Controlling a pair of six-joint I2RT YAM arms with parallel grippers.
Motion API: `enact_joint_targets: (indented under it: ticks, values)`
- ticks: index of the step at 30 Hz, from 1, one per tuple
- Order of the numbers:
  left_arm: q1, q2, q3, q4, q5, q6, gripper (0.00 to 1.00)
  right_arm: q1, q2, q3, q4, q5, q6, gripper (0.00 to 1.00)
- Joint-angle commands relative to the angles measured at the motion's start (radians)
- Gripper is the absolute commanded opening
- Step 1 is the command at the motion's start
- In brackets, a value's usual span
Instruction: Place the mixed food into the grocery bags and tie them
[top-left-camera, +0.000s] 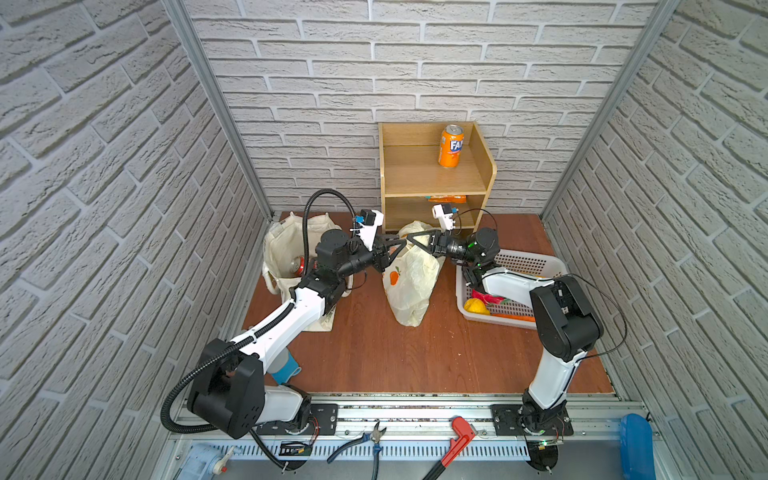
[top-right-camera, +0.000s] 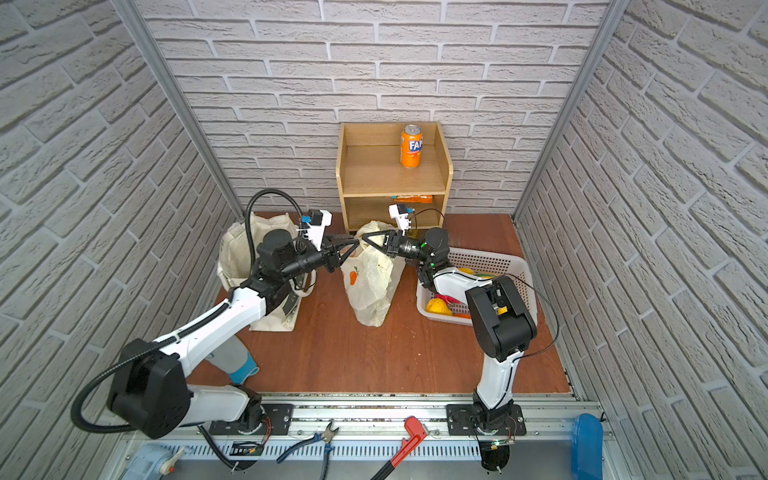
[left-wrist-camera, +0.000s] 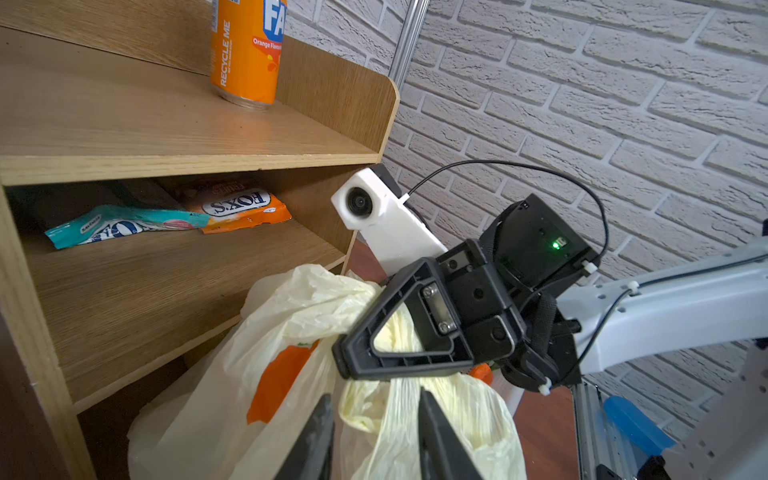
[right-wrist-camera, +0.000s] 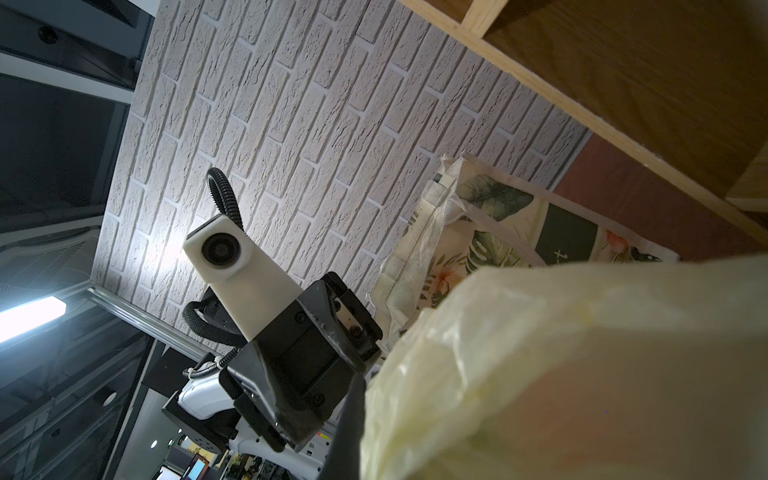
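Note:
The pale-yellow plastic bag (top-left-camera: 415, 286) (top-right-camera: 370, 291) printed with orange fruit stands mid-table in front of the shelf. Above its gathered top, my right gripper (top-left-camera: 409, 237) (top-right-camera: 363, 237) is shut on a twisted handle of the bag (left-wrist-camera: 291, 324). My left gripper (top-left-camera: 401, 245) (left-wrist-camera: 374, 397) meets it tip to tip. Its fingers (left-wrist-camera: 322, 432) stand apart with a strand of the bag between them. The cream canvas tote (top-left-camera: 282, 245) (right-wrist-camera: 498, 232) stands at the left behind my left arm, with a red soda can (top-left-camera: 297, 265) inside.
A wooden shelf (top-left-camera: 432, 178) at the back carries an orange can (top-left-camera: 451, 145), with snack packets (left-wrist-camera: 237, 208) below. At the right, a white perforated basket (top-left-camera: 528, 262) holds a yellow toy fruit (top-left-camera: 476, 306) and a carrot (top-left-camera: 511, 316). Pliers (top-left-camera: 374, 436) and a red wrench (top-left-camera: 457, 440) lie on the front rail.

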Motion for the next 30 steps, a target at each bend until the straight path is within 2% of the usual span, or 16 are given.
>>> enact_joint_targets:
  ticks: [1,18,25,30]
  values:
    - [-0.001,0.004,0.0,0.064,0.032,-0.014,0.3,-0.004,0.01,0.009,0.071,0.002,0.005,0.06]
    - [0.001,0.065,-0.034,0.073,0.046,-0.044,0.28,-0.004,0.024,0.003,0.123,0.003,0.039,0.06]
    - [0.001,0.098,-0.012,0.099,0.043,-0.057,0.43,-0.004,0.028,0.001,0.139,0.003,0.053,0.06]
    - [0.001,0.122,0.01,0.121,0.046,-0.068,0.45,-0.004,0.03,-0.002,0.145,0.003,0.056,0.06]
